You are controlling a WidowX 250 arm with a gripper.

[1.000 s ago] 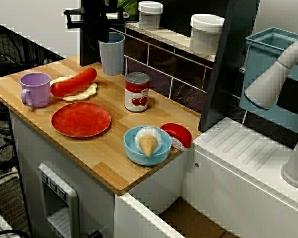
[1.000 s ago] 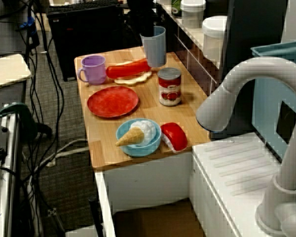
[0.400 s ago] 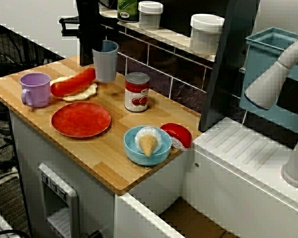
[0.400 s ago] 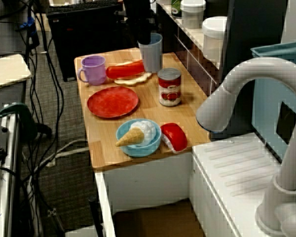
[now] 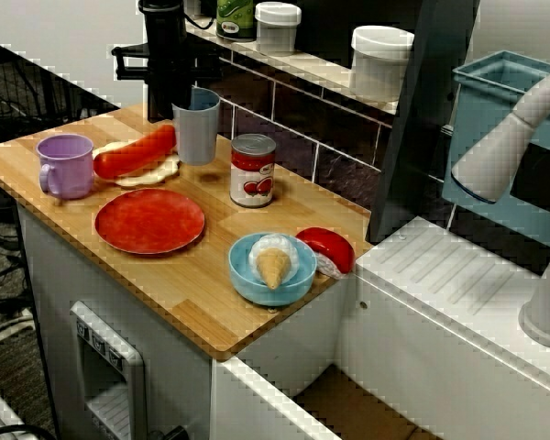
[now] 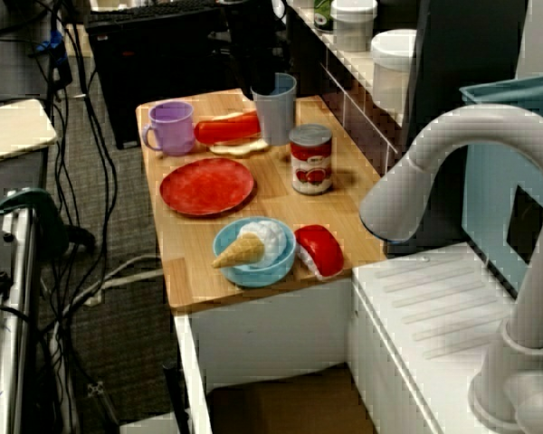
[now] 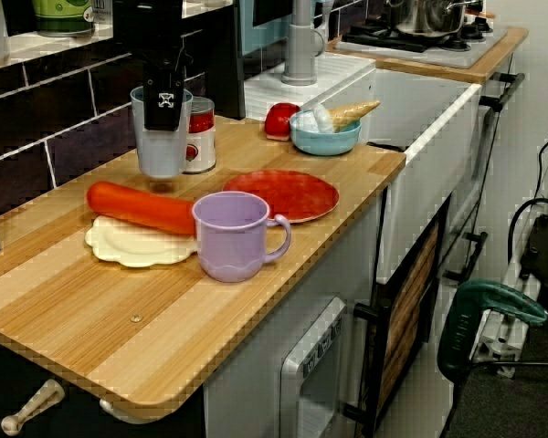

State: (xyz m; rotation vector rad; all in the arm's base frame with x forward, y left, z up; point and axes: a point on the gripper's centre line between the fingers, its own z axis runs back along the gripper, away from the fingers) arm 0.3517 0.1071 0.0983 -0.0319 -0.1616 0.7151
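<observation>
A: Entry one. What do we record for the pincer (image 7: 167,108)?

B: Black, upright, clamped on the rim of the grey-blue cup (image 7: 160,146), with one finger down the cup's outer wall. A second ago we had the cup higher and closer to the tiled wall. It has since come down and out from the wall.

A: And where does the cup sit?

B: Straight under the pincer, upright, its base still a little above the wooden counter (image 7: 164,338).

A: Entry two, the nearest things?

B: One tomato tin (image 5: 253,170), just beside the cup on the sink side, unmoved. One red sausage (image 5: 136,151) lying on a cream bun (image 7: 128,246), just beside the cup on the side away from the sink. In the view from the front corner the cup now stands right at the sausage's tip, where before they stood apart.

A: Entry three?

B: One red plate (image 5: 149,220), near the pincer, toward the counter's front edge. One purple mug (image 5: 66,165), beyond the sausage from the pincer. Both are as we had them earlier.

A: Farthest?

B: One blue bowl (image 5: 257,280) holding an ice-cream cone (image 5: 273,264), with a red piece (image 5: 328,247) touching it. These lie well apart from the pincer, at the sink end, unchanged.
</observation>
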